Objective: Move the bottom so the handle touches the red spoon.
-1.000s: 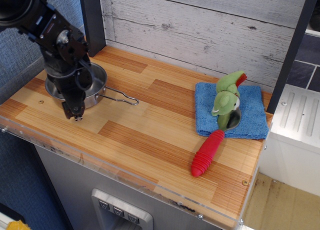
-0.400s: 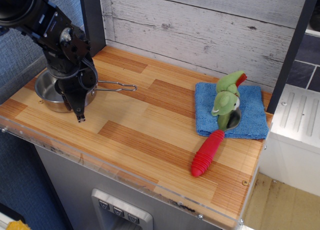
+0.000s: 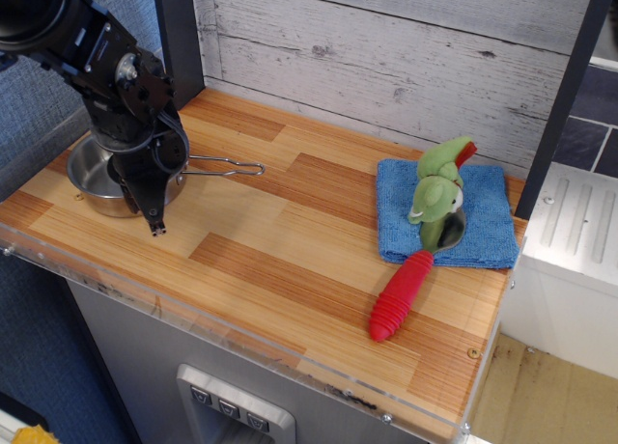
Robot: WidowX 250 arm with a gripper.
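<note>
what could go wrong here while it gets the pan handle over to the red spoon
The pan sits at the far left, with a long stretch of counter before the red spoon; its thin wire handle could swing off line. The green toy stands over the spoon's bowl on the blue cloth, so a push could topple it. The pincer seems to hold the pan's rim.

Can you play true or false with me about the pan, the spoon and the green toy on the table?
1. The pan sits at the left end of the table. True.
2. The pan's wire handle touches the red spoon. False: they lie far apart, with bare wood between them.
3. The green toy is on the blue cloth. True.
4. The spoon lies inside the pan. False: it lies at the right, its metal end on the cloth by the toy.
5. The gripper is over by the toy. False: it is at the pan, its tip low by the pan's rim.
</note>
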